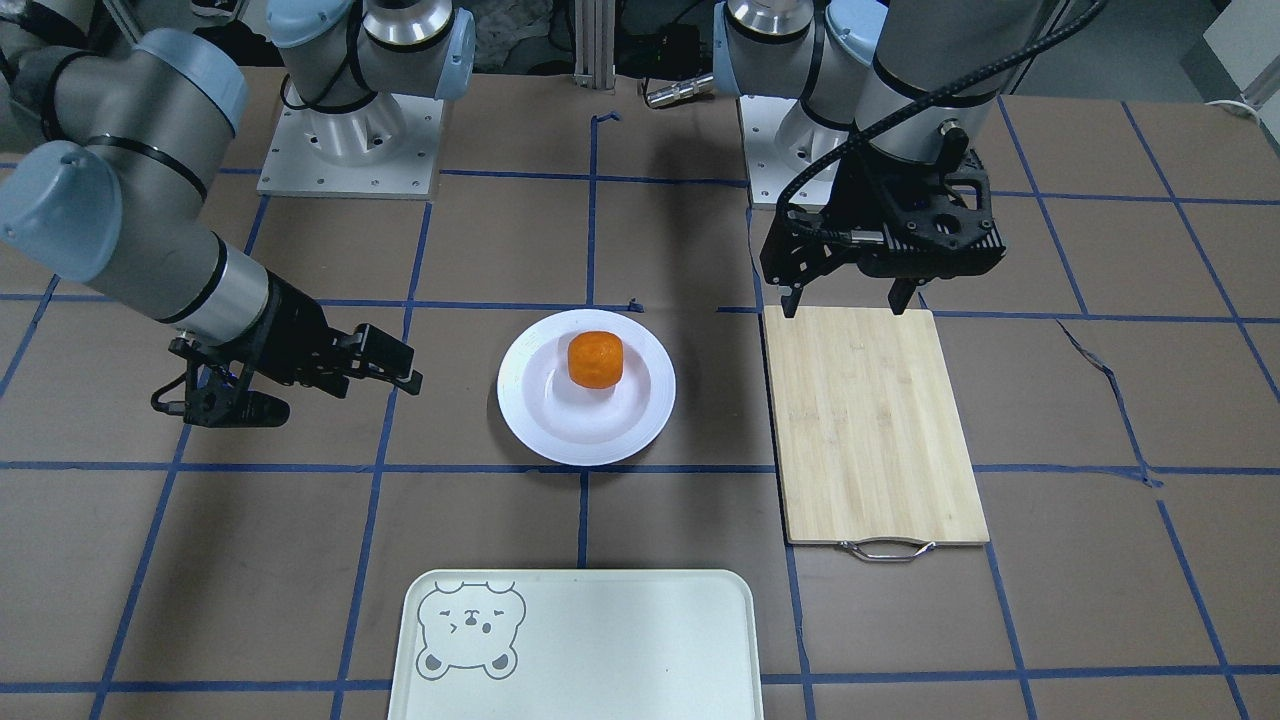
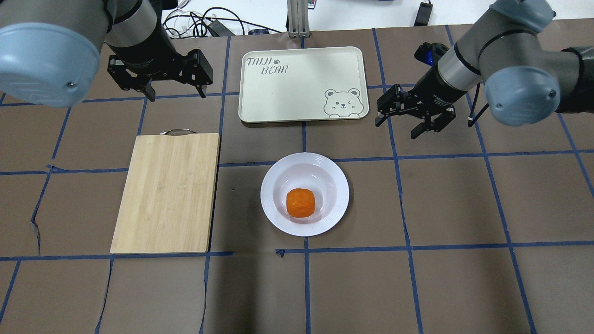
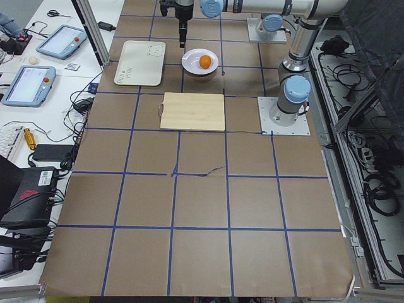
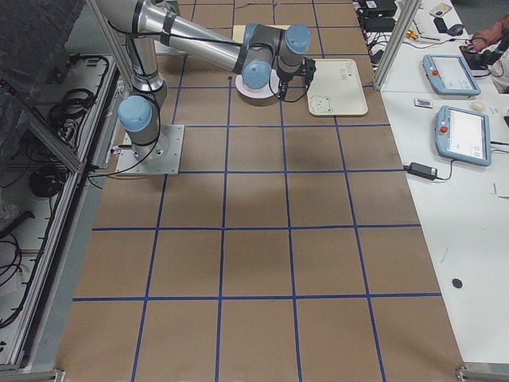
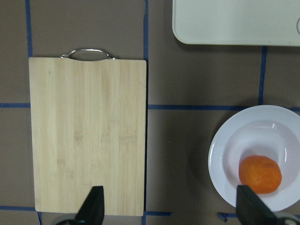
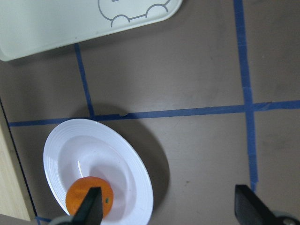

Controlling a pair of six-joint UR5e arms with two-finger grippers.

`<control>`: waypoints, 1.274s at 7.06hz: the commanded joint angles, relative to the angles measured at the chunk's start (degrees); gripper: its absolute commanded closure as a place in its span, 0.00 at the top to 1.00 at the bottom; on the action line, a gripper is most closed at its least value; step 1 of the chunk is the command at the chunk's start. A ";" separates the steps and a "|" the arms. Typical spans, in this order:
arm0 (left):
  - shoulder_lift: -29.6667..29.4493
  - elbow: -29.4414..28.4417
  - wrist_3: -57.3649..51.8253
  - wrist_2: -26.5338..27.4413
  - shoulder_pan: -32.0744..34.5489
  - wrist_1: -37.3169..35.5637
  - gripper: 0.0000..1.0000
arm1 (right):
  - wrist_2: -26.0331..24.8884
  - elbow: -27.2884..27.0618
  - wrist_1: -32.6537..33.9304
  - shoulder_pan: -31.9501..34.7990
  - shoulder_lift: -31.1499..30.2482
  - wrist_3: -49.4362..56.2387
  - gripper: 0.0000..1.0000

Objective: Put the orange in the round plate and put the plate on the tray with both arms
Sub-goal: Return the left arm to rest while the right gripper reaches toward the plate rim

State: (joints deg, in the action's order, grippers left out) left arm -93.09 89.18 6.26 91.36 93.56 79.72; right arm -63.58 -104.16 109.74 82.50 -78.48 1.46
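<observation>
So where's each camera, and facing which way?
Front-facing: across table, facing robot; left gripper, right gripper.
Overhead: behind robot, looking down; both grippers.
Exterior left: table's left end; left arm nearer.
Exterior right: right end; right arm nearer.
Left wrist: down on cutting board, round plate; own fingertips.
Right wrist: down on plate, tray; own fingertips.
Both wrists share the orange.

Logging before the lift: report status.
Left gripper, right gripper open, empty. Orange in plate; plate not yet on tray. Nothing between them.
</observation>
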 commanded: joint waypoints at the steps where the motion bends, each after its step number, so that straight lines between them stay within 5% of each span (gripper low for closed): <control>1: 0.54 1.00 0.86 -2.06 -0.49 -1.77 1.00 | 9.07 -7.08 14.73 0.03 4.98 3.10 1.00; 4: 0.54 -2.51 0.34 -1.63 -0.84 7.11 1.00 | 17.95 -11.15 20.42 0.38 9.39 3.46 1.00; 9: 0.71 -2.26 0.34 -1.28 -1.10 7.55 1.00 | 16.47 -15.73 28.60 4.40 10.81 8.82 1.00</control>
State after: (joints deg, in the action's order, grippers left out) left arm -92.41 86.86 6.59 90.07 92.55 87.16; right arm -46.48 -119.60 137.52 85.08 -67.75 10.00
